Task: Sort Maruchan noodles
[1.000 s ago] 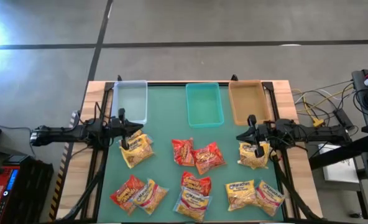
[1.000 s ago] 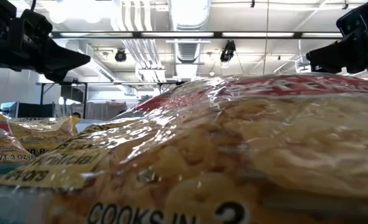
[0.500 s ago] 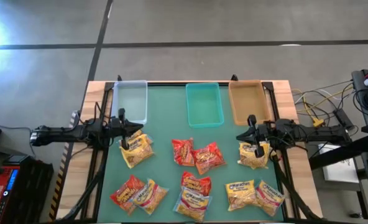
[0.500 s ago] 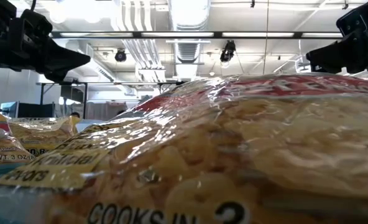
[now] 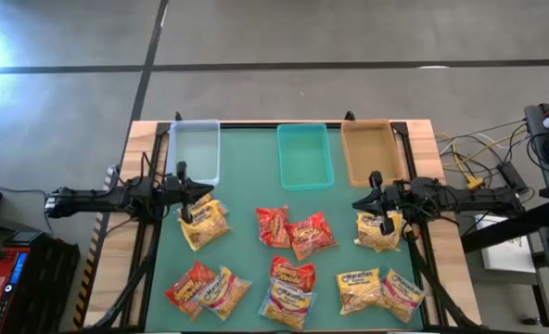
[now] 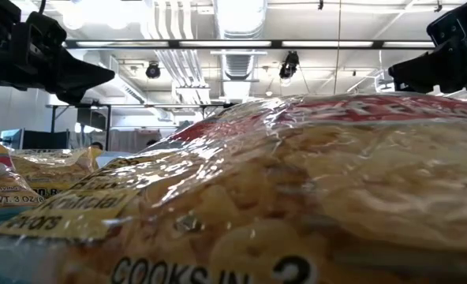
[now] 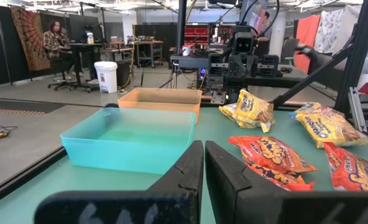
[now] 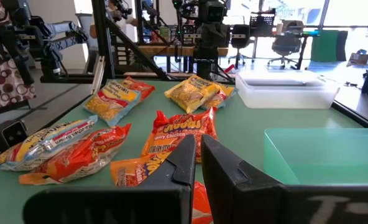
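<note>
My green table (image 5: 247, 255) is carrying three bins along its far edge: clear bin (image 5: 194, 152), teal bin (image 5: 305, 156), tan bin (image 5: 368, 152). Maruchan noodles (image 5: 293, 232) are lying scattered across the near half, some packets overlapping their neighbours.

Bright, even overhead lighting throughout. Strong glare whitens the far-left floor corner from above. At table level, the near crinkly clear-plastic yellow noodle packet (image 6: 297, 197) looms blurred, with glinting highlights.

You have open green surface (image 5: 247, 199) between the three bins (image 5: 305, 155) and the noodle packets (image 5: 295, 232); packets crowd the near half, leaving narrow gaps.
</note>
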Motion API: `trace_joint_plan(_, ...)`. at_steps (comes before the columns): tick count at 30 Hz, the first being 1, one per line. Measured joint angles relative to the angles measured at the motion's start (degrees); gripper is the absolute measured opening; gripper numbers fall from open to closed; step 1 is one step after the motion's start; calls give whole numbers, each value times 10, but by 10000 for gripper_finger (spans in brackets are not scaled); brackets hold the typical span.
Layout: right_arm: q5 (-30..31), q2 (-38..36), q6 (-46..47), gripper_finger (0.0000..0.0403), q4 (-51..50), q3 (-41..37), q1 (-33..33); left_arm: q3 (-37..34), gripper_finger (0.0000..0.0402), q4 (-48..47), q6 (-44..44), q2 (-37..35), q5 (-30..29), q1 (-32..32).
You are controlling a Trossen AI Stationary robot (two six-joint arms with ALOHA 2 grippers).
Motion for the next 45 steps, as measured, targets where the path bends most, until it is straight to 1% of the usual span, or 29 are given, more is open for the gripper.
trace_joint_plan(23, 0, 0, 0, 18, 0, 0, 0, 0, 0, 0, 0, 0, 0, 0)
trace_joint_plan(28, 1, 0, -41, 18, 0, 0, 0, 0, 0, 0, 0, 0, 0, 0)
trace_joint_plan(31, 1, 0, -45, 18, 1, 0, 0, 0, 0, 0, 0, 0, 0, 0)
trace_joint_plan(34, 47, 0, -72, 18, 34, 0, 0, 0, 0, 0, 0, 0, 0, 0)
trace_joint_plan(36, 60, 0, -49, 18, 43, 0, 0, 0, 0, 0, 0, 0, 0, 0)
trace_joint_plan(40, 61, 0, 46, 18, 54, 0, 0, 0, 0, 0, 0, 0, 0, 0)
trace_joint_plan(45, 61, 0, 106, 18, 57, 0, 0, 0, 0, 0, 0, 0, 0, 0)
